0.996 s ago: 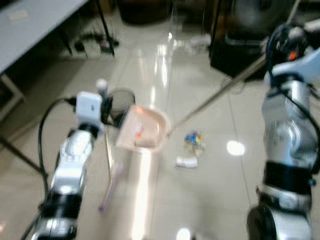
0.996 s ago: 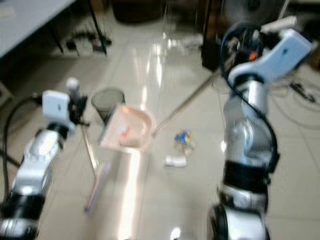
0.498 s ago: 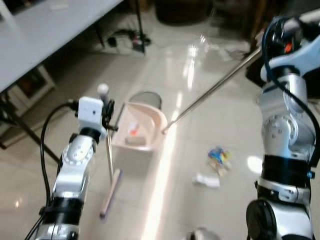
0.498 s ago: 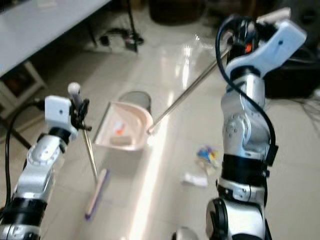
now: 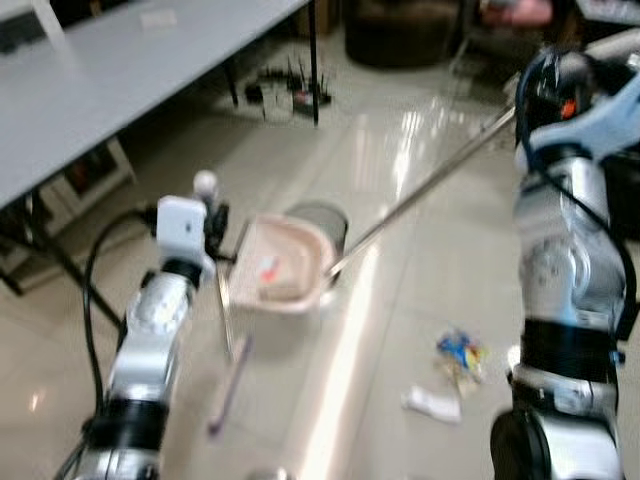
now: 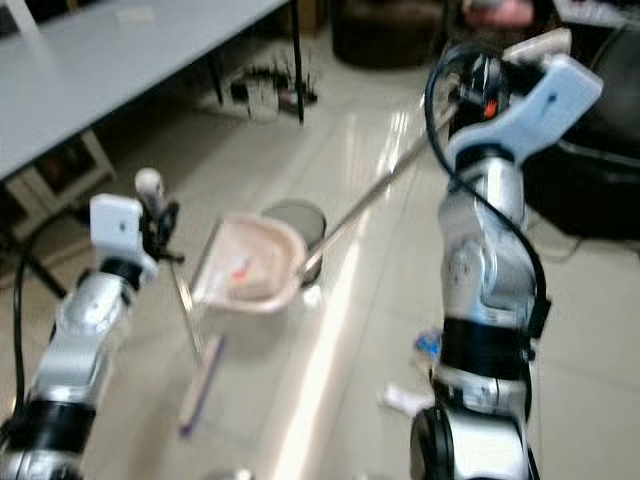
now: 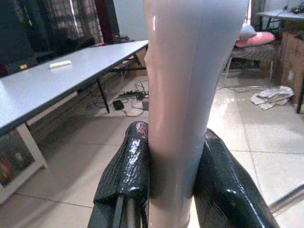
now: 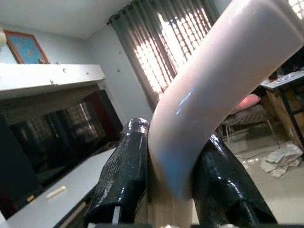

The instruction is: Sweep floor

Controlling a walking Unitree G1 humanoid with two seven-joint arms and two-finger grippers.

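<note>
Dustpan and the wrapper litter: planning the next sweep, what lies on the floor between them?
Bare glossy tile between the dustpan and the wrapper litter, in the left eye view.

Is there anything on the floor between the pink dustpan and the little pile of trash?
Nothing visible. Bare tile lies between the dustpan and the trash. The small bin stands behind the dustpan, away from that path.

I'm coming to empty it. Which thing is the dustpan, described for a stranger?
On the pale tiled floor between the two arms, the dustpan is the pink scoop on the long metal pole, lifted beside a round dark bin. It alone holds scraps.
</note>
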